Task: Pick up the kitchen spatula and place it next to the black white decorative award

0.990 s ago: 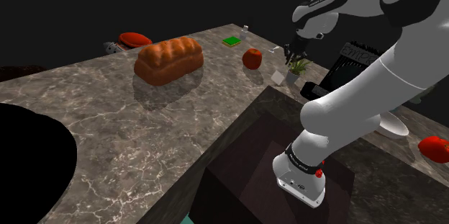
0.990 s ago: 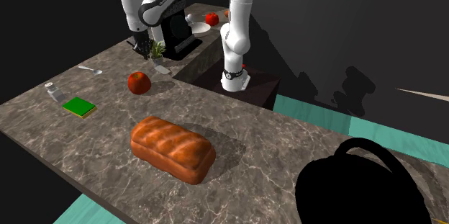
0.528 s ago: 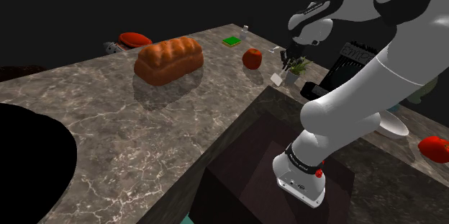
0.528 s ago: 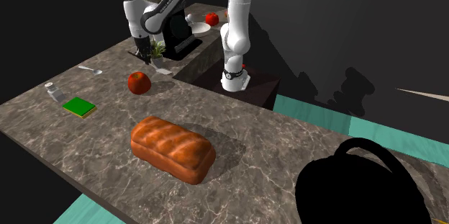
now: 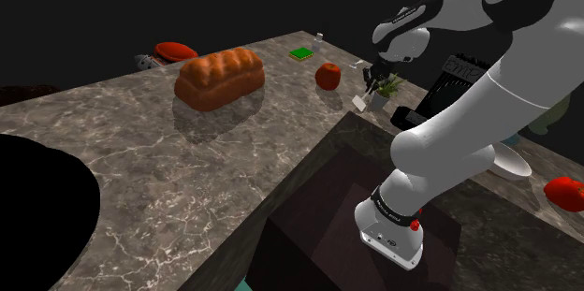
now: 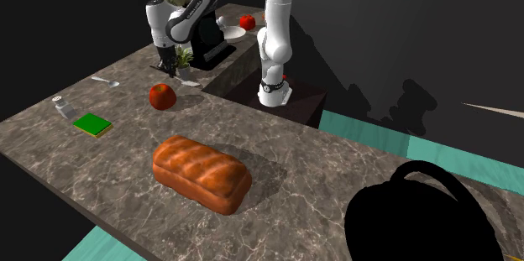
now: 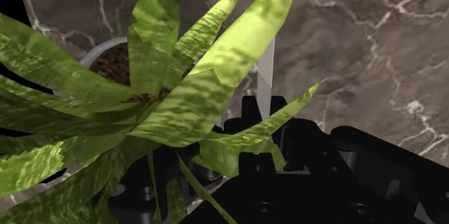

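Arm [image 5: 487, 111] dropped in toward the plant [image 7: 180, 107] over the last second. Fingers [image 7: 295, 132] nearly closed, pinching the spatula [image 7: 265, 71] by its thin pale shaft (long striped leaves hide part of the grip). Flat blade points out over the marbled bench [image 7: 360, 42], just beside the plant's grey round pot [image 7: 108, 46].

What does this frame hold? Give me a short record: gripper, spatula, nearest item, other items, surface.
gripper: low over the counter's far end, down among the potted plant's leaves
spatula: pale, its handle runs straight out from the gripper; grasp hidden by leaves
nearest item: potted plant, beside the spatula
other items: bread loaf, red fruit, green block, spoon
surface: brown marbled counter
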You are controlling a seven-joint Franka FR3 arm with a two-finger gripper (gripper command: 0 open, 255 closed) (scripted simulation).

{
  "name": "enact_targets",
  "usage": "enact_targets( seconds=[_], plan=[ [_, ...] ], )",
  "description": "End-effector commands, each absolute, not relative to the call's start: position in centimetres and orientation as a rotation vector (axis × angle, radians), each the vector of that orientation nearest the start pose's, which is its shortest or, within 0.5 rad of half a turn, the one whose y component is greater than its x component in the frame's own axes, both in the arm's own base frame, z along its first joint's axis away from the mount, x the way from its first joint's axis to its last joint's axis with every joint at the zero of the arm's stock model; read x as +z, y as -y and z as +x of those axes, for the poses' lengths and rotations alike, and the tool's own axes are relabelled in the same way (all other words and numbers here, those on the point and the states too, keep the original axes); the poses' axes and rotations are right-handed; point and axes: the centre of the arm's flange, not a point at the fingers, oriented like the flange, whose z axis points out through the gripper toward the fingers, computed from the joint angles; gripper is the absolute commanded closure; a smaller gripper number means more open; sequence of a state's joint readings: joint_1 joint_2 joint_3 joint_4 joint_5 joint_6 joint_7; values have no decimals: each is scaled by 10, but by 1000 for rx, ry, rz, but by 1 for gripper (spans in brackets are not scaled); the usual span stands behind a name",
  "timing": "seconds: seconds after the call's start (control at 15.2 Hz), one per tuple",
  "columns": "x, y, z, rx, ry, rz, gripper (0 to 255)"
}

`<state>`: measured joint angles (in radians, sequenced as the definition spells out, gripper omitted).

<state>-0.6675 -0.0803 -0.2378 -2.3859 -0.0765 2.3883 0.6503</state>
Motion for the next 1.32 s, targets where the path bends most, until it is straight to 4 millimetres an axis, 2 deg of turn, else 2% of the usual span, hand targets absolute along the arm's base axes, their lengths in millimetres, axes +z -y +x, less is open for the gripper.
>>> enact_targets(
  seconds=[0.0,0.07,0.13,0.46,0.73,1.25],
  plan=[
    [351,389,301,-79,-2180,-2322,255],
    [351,389,301,-79,-2180,-2322,255],
    [352,390,302,-79,-2180,-2322,0],
    [351,389,301,-79,-2180,-2322,0],
    [400,385,300,-79,-2180,-2322,0],
    [400,385,300,-79,-2180,-2322,0]
  ],
)
